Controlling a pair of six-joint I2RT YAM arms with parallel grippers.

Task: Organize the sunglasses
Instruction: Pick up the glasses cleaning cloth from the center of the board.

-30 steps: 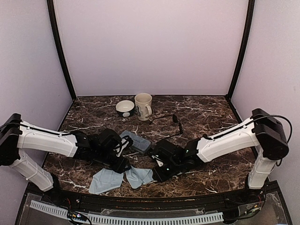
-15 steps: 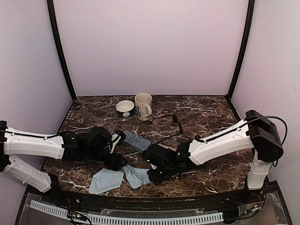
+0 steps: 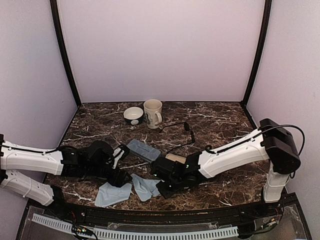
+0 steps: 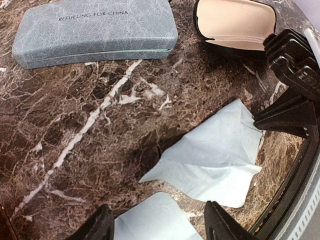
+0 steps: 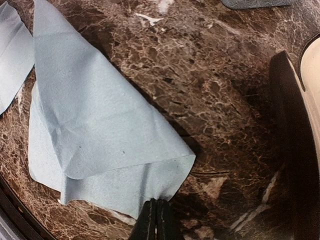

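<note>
Between the right jaws, just clenched, sits a corner of the blue cloth; left jaws released; sunglasses await handling.

A lab-style robot test booth: plain lilac panels framed by black posts enclose a marble-patterned counter, with left arm and right arm bolted on.
</note>
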